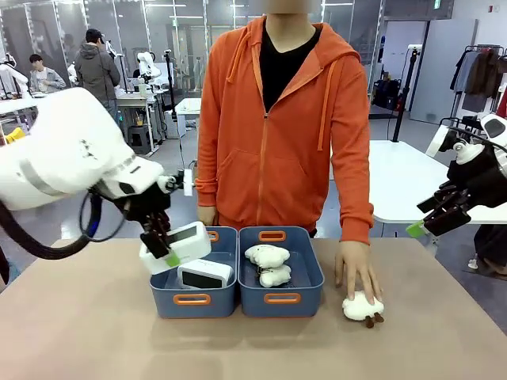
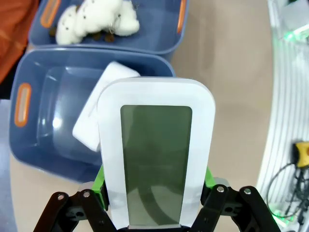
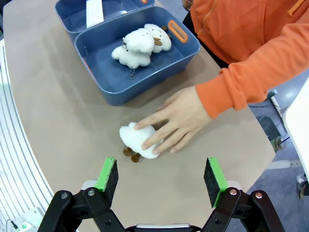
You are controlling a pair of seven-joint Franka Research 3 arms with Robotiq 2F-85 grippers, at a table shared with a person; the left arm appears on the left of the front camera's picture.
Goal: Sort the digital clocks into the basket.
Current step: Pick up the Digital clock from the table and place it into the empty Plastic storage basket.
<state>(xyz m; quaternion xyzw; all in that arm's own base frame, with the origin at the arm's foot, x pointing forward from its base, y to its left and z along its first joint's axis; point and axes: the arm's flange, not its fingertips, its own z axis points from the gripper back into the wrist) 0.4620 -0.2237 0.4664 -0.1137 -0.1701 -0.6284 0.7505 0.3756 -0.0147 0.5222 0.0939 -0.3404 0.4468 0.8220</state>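
the left gripper (image 1: 166, 252) is clamped on a white rounded-rectangular plastic digital clock (image 1: 176, 247) with a wide grey-green lcd face, its green pads (image 2: 100, 180) pressed against the clock's two long edges. it holds the clock in the air over the near-left part of the left blue rectangular plastic basket (image 1: 194, 299) with orange-rimmed handle slots. in the left wrist view the clock's face (image 2: 155, 162) points straight at the camera and runs out from between the fingers.

a second white digital clock (image 1: 205, 274) lies inside that same basket, below and just to the right of the held one, tilted against the basket's floor; in the left wrist view it peeks out from behind the held clock's upper left corner.

touching this basket on its right stands an identical blue bin (image 1: 281, 299), with three fluffy cream-white plush toys (image 1: 268, 264) in it.

the right gripper (image 1: 432, 225) hangs well above the table's right edge, fingers spread wide with nothing between them. below it, the person's hand (image 3: 175, 119) lies flat over a fourth plush toy (image 3: 139, 141) on the brown tabletop (image 1: 87, 332), to the right of the bins.
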